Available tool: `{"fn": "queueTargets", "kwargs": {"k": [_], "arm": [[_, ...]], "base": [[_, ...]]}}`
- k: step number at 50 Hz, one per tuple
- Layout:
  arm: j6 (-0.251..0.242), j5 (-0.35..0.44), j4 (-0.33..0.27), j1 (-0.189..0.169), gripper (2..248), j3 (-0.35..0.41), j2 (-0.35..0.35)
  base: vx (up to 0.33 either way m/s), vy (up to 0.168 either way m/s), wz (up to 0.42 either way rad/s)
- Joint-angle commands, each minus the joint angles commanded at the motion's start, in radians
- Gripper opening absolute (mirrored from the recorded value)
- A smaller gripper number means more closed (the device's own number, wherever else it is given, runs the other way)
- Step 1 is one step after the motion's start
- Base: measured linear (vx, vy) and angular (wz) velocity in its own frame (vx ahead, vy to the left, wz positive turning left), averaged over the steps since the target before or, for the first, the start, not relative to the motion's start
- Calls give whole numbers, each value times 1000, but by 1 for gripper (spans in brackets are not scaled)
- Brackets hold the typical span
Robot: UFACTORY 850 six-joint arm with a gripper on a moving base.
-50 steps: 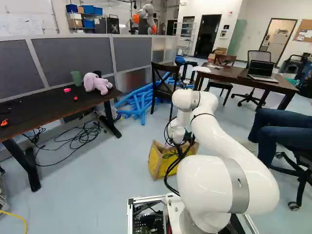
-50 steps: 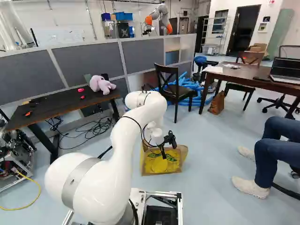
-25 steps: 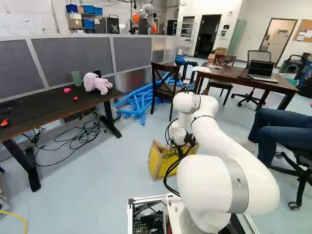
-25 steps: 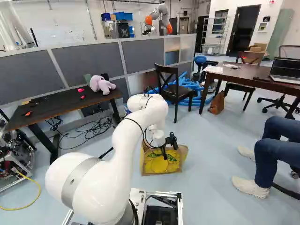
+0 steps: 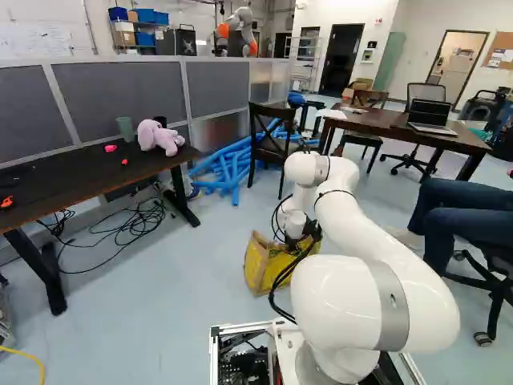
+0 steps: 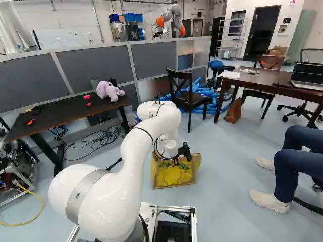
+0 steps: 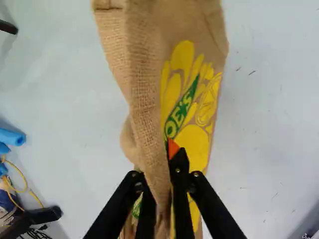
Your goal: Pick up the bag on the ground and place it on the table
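Observation:
At the arm's far end, my gripper (image 6: pixel 184 152) is down at the top of the yellow and tan burlap bag (image 6: pixel 174 175), which stands on the floor ahead of the base. In the wrist view a strip of the bag's upper cloth (image 7: pixel 144 99) runs between the two fingers, and the gripper (image 7: pixel 160 174) is shut on it. One orange pad (image 7: pixel 173 148) shows against the printed side. The bag's lower part is partly hidden behind cables in the left base view.
A dark table (image 5: pixel 80 175) with a plush toy (image 5: pixel 159 137) stands at the left, another table (image 6: pixel 262 79) with a laptop at the right. Chairs (image 6: pixel 189 98), blue tubes (image 5: pixel 232 167), a small brown bag (image 6: pixel 233 111) and a seated person's legs are also around. Another robot (image 6: pixel 174 20) stands far back.
The gripper's fingers, apart half a second ago, have come together on the bag's top. The bag's upper edge has shifted slightly. The base has not moved.

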Motion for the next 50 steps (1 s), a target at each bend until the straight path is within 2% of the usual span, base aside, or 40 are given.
{"fn": "queueTargets", "kwargs": {"k": [4, 5, 20, 50], "arm": [[0, 0, 0, 0, 41, 0, 0], [0, 0, 0, 0, 22, 0, 0], [0, 0, -5, 7, 22, 37, 36], [0, 0, -36, 46, 22, 154, 153]], "base": [[0, 0, 0], [0, 0, 0], [0, 0, 0], [0, 0, 0]]}}
